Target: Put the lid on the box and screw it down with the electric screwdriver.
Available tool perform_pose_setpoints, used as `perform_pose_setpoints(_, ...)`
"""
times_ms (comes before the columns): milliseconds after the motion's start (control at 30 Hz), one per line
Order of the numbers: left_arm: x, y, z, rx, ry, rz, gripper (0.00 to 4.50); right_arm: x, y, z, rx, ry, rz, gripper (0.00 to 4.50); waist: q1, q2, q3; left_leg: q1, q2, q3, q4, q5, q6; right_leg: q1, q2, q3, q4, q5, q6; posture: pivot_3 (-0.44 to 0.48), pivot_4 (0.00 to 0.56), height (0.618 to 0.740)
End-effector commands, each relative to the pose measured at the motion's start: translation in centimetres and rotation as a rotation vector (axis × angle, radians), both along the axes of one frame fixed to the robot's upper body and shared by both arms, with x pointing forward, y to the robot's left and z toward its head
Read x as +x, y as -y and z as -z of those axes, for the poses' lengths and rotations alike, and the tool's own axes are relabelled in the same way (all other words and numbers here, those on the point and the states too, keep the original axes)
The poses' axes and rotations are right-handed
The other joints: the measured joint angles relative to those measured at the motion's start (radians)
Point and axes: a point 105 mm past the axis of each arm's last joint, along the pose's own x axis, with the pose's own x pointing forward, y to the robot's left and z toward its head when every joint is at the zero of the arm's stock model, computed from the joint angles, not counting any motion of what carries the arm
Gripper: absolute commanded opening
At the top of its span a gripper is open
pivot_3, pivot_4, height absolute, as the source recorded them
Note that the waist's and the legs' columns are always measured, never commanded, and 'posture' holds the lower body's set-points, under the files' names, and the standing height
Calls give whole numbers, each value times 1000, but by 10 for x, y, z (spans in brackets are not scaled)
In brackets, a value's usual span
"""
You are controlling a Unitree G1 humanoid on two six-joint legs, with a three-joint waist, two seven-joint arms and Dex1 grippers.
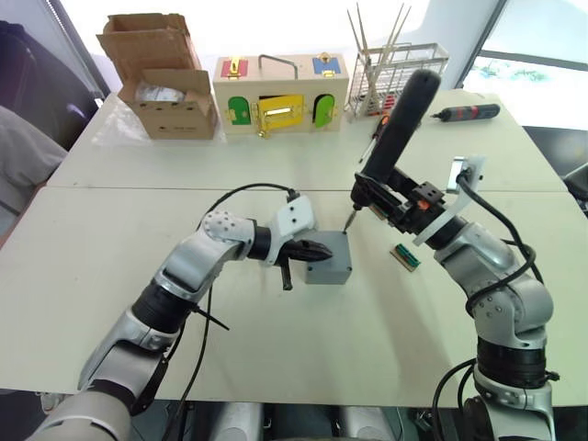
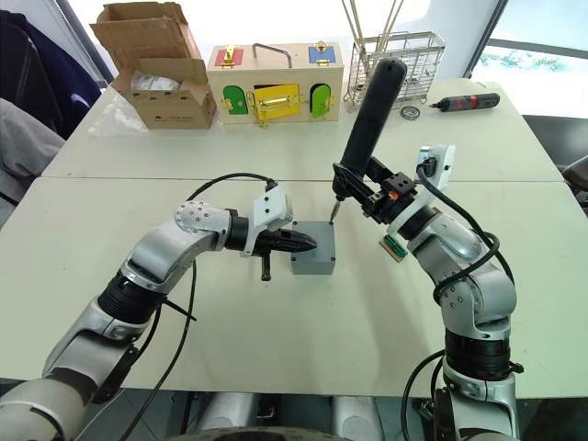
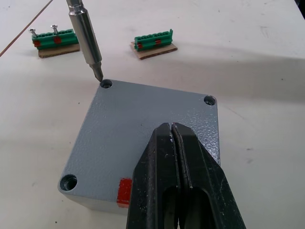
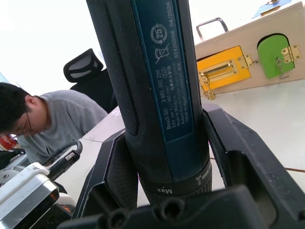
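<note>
Where tables meet: white table (image 1: 276, 165)

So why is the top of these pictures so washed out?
Head views: bright windows behind the table blow out the background. Right wrist view: the room is washed out white at the upper left, behind the electric screwdriver. Left wrist view: even light, soft shadow beside the box.

1. Both arms are shiny silver with black joints.
2. The left pincer (image 1: 317, 250) has two black pointy fingers and a white block behind them.
3. The right pincer (image 4: 162, 157) is thick and black, with small screws.
4. Black cables loop along each arm.
</note>
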Motion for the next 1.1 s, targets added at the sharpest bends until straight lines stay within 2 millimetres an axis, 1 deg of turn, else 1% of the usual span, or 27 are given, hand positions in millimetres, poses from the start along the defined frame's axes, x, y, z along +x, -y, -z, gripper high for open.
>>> perform_pose_setpoints(33,1,-6,22,75,-64,-44,0,-8,-3,-19,3,86,-19,1835,0,0,0,0,0,0,0,0,0,0,0,0,0,0,0,0,150,740)
perform_pose_setpoints(233,-1,-7,26,99,-80,-51,0,-7,-5,-13,-7,70,-27,1835,0,0,0,1,0,0,0,0,0,1,0,0,0,0,0,0,150,740)
perform_pose_setpoints(567,-2,-7,25,99,-66,-49,0,-6,-7,-4,-57,61,-36,1835,-1,-1,0,2,0,0,0,0,0,1,0,0,0,0,0,0,150,740)
perform_pose_setpoints(767,-1,-8,25,100,-61,-50,0,-6,-15,10,-116,48,-60,1835,-1,-2,-2,5,0,0,-2,0,0,5,0,0,-2,0,0,0,150,740)
perform_pose_setpoints(867,-2,-8,26,103,-63,-51,0,-7,-20,18,-140,33,-75,1835,-1,-5,-4,5,1,0,-2,0,0,7,1,0,-8,0,0,0,150,740)
perform_pose_setpoints(967,-2,-10,30,115,-68,-55,0,-6,-25,33,-174,-17,-82,1835,-2,-8,-9,7,1,0,-2,0,0,8,1,0,-9,0,0,0,150,740)
perform_pose_setpoints(1100,-4,-9,31,108,-79,-53,0,-2,-27,35,-144,-48,-73,1835,-2,-9,-17,9,2,-1,-3,-1,2,12,2,-1,-11,0,0,0,150,740)
